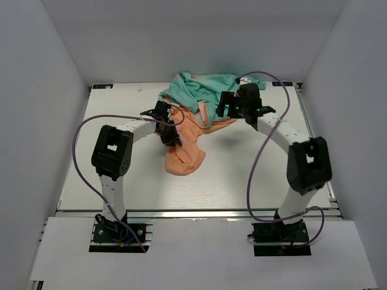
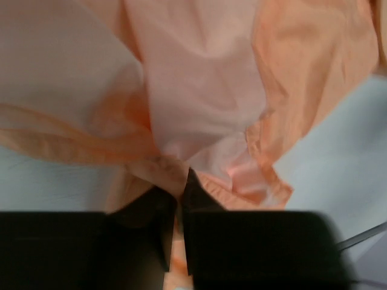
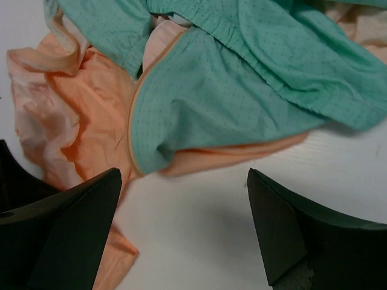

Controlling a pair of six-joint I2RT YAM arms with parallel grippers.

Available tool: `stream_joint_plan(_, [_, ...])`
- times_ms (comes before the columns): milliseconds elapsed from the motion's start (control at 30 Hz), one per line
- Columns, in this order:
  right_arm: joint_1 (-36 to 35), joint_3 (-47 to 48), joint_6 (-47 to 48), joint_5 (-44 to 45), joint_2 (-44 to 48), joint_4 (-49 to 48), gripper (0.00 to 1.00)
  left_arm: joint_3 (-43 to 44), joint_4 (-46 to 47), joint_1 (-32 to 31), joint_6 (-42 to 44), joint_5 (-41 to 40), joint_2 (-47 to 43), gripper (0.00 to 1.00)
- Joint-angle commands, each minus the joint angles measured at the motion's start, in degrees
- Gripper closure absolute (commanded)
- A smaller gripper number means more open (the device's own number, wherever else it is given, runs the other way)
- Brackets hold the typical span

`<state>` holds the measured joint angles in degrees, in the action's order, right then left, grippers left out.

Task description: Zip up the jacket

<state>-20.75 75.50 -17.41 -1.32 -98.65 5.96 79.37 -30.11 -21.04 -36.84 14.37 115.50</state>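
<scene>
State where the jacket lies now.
In the top view, the jacket lies crumpled at the far centre of the table, between the left tool, which pinches its peach fabric, and the open right tool.

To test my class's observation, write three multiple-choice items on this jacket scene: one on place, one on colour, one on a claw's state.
1. Where on the table does the jacket lie? A near left corner; B far middle; C near right corner.
2. What colour is the fabric in the left claw? A teal; B white; C peach-orange.
3. How is the right claw? A open, empty; B shut on fabric; C shut, empty.
Answers: 1 B, the top view shows it bunched toward the far edge. 2 C, peach folds sit pinched between its fingers. 3 A, its fingers stand wide apart, gripping nothing.
</scene>
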Motion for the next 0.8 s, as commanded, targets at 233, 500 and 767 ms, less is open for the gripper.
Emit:
stream_joint_plan(233, [-2.4, 18.3, -1.3, -3.7, -24.8, -10.4, 0.11, 2.6, -12.3, 1.8, -0.7, -11.5, -4.1, 1.0])
stream_joint_plan(500, [-3.0, -6.7, -5.3, -6.9, -8.4, -17.7, 1.0, -11.9, -15.2, 11.0, -1.3, -19.3, -20.6, 1.0])
stream_joint_plan(767, [-13.4, -45.1, -20.2, 3.3, 34.8, -10.0, 1.0, -11.3, -22.4, 12.9, -6.7, -31.6, -29.0, 1.0])
